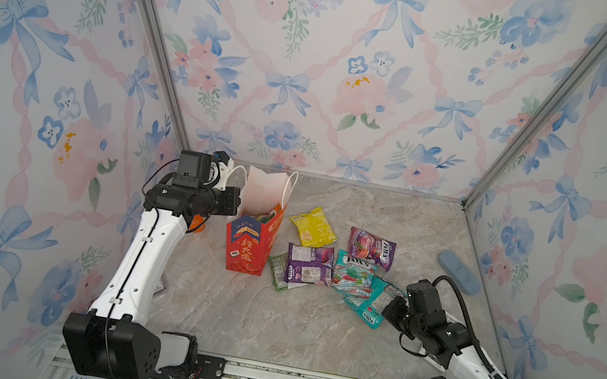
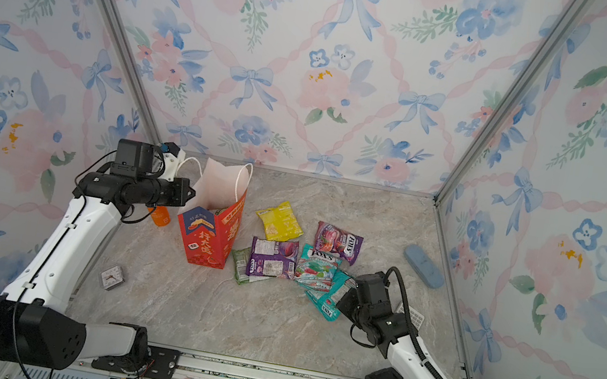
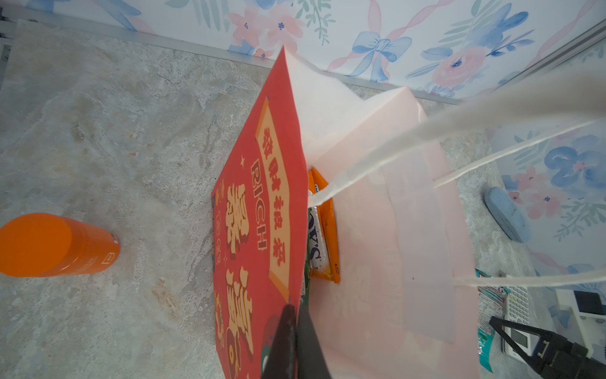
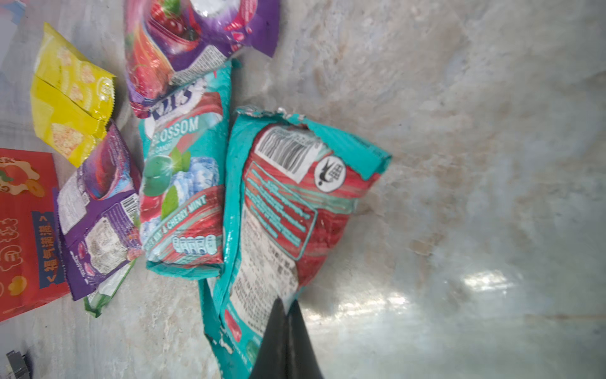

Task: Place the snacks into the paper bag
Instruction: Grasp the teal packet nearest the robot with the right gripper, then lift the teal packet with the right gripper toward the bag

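The rim of the tall red paper bag (image 1: 250, 246) is pinched by the closed left gripper (image 3: 295, 313). Right of the bag, a flat teal glossy snack packet (image 4: 288, 203) is clamped at its edge by the right gripper (image 4: 286, 306); an orange packet (image 3: 329, 229) is seen inside the bag.

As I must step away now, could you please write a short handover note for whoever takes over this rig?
Left gripper: shut on the paper bag rim; bag upright, open.
Right gripper: shut on the edge of the barcode-up teal packet.
Done: orange packet and a Fox's packet inside the bag.
To do: the held one, plus yellow packet, purple Fox's packet, purple packet, green packet, teal Fox's packet, all on the table right of the bag.
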Controlling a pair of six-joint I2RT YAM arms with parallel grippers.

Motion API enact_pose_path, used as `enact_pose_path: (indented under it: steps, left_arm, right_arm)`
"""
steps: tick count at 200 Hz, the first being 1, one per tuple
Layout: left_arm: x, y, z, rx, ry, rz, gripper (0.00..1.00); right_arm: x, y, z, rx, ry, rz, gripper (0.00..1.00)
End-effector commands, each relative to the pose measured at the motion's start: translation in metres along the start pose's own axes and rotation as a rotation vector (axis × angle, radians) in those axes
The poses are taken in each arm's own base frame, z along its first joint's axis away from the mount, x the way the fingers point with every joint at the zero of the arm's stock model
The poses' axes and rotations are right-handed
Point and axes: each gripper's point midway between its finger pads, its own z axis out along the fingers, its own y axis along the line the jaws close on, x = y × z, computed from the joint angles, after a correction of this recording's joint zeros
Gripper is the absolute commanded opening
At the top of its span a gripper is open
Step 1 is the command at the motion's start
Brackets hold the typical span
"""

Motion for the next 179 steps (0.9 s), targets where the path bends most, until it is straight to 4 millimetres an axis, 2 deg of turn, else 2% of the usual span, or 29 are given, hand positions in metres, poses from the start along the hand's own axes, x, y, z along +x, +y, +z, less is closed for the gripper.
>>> enact_pose_path:
  steps: [1,49,73,128,179]
  left_arm:
    - [0.003,0.001,0.005,0.007,0.016,-0.005,0.0]
    - [0.002,0.0,0.005,0.009,0.015,-0.006,0.0]
    - [0.002,-0.001,0.004,0.014,0.013,-0.006,0.0]
    - [0.002,-0.002,0.003,0.015,0.009,-0.003,0.0]
    - [0.001,-0.003,0.001,0.019,0.003,-0.002,0.0]
  right_arm:
    - [-0.022,0.015,-0.019,-0.008,-0.062,-0.061,0.0]
    - [-0.054,0.042,-0.057,-0.008,-0.143,-0.188,0.0]
    - [-0.064,0.057,-0.067,-0.013,-0.166,-0.249,0.0]
    - [-0.069,0.102,-0.067,-0.069,-0.166,-0.38,0.0]
    - [-0.064,0.16,-0.055,-0.174,-0.137,-0.483,0.0]
